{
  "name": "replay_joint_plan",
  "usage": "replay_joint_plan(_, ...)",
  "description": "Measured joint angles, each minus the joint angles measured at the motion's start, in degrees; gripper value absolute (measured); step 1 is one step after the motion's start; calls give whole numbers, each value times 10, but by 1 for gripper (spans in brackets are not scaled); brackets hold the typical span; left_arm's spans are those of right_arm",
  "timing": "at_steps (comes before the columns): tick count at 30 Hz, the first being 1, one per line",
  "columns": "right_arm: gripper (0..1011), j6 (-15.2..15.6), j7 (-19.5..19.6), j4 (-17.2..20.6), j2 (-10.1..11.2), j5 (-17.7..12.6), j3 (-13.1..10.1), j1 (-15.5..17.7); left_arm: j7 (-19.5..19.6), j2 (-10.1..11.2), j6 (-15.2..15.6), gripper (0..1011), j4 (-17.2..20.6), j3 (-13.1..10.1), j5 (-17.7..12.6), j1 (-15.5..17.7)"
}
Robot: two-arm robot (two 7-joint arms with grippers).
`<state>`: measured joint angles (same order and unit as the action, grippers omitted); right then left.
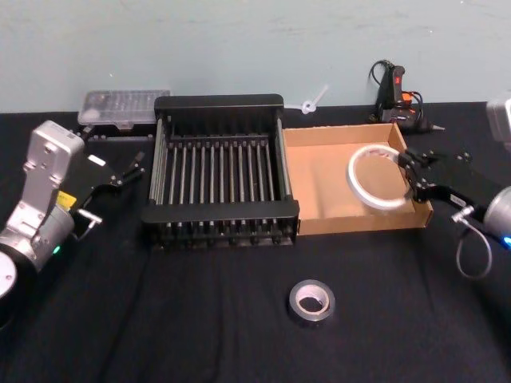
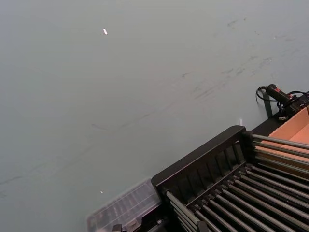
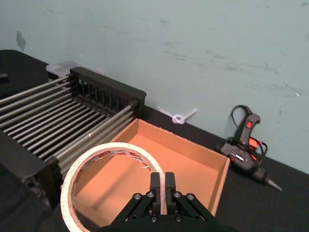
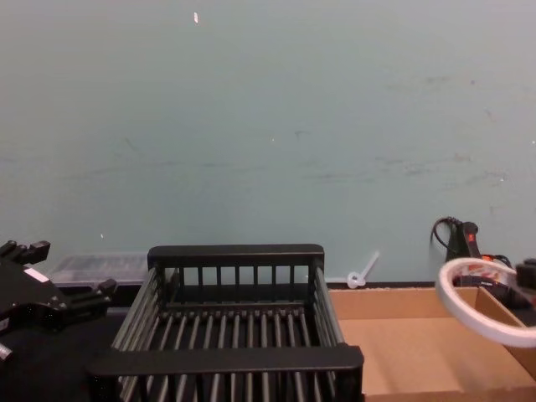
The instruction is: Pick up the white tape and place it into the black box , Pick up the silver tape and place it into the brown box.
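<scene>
Nearest the head camera, the silver tape (image 1: pixel 311 302) lies flat on the black tabletop (image 1: pixel 200 335), in front of the brown box (image 1: pixel 319 171) and apart from it, untouched. The white tape (image 1: pixel 375 177) is off the tabletop, pinched by its rim in the right gripper (image 1: pixel 409 177), whose fingers (image 3: pixel 161 186) are closed narrowly on the band. Held this way the ring stands tilted above the right part of the brown box, near its right wall. It hangs over the wrong container for it, so it probably has to be carried leftward. The black box (image 1: pixel 219 104) sits just left of the brown one, their walls touching or nearly so, and its barred floor is bare, so neither tape is placed yet. Gripping the thin ring by its edge leaves the hoop free to drop flat once released. The left gripper (image 1: pixel 128 169) waits beside the black box's left wall, fingers apart and holding nothing. Behind the boxes, against the wall, sit a clear plastic case (image 1: pixel 124 105) and a glue gun (image 1: pixel 397 94).
</scene>
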<state>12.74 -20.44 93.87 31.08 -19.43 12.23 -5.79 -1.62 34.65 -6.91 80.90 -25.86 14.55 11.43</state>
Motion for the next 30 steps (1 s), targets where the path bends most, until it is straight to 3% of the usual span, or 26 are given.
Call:
replay_joint_plan(13,65,-19,-31,-83,-34,20,51,-95,0,0,0,1001,0,0,0,0)
replay_joint_plan(30,65,-45,-61,-155,-75,47,110,-174,0,0,0,1001,0,0,0,0)
